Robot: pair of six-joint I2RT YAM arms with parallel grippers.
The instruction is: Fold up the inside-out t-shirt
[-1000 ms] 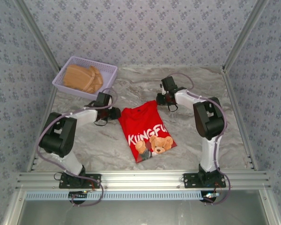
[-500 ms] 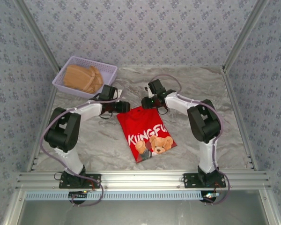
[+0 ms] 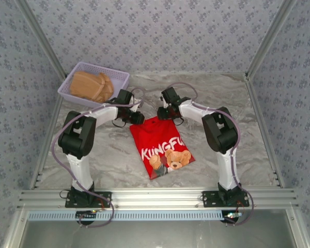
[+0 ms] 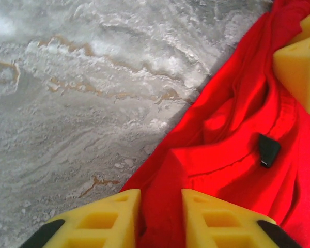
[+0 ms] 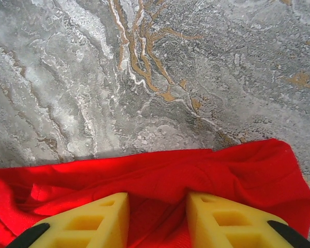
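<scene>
The red t-shirt (image 3: 163, 147) lies folded mid-table on the marble table (image 3: 258, 139), bear print and white lettering up, well apart from the lavender basket (image 3: 106, 68) at the far left. The left gripper (image 3: 136, 118) is down at its far left corner, and the right gripper (image 3: 163, 114) is at its far edge just beside. In both wrist views the yellow fingers (image 4: 111, 219) stand a narrow gap apart with red cloth between them, and I cannot tell whether they pinch it.

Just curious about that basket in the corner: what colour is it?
The basket is pale purple, clearest in the top external view.
</scene>
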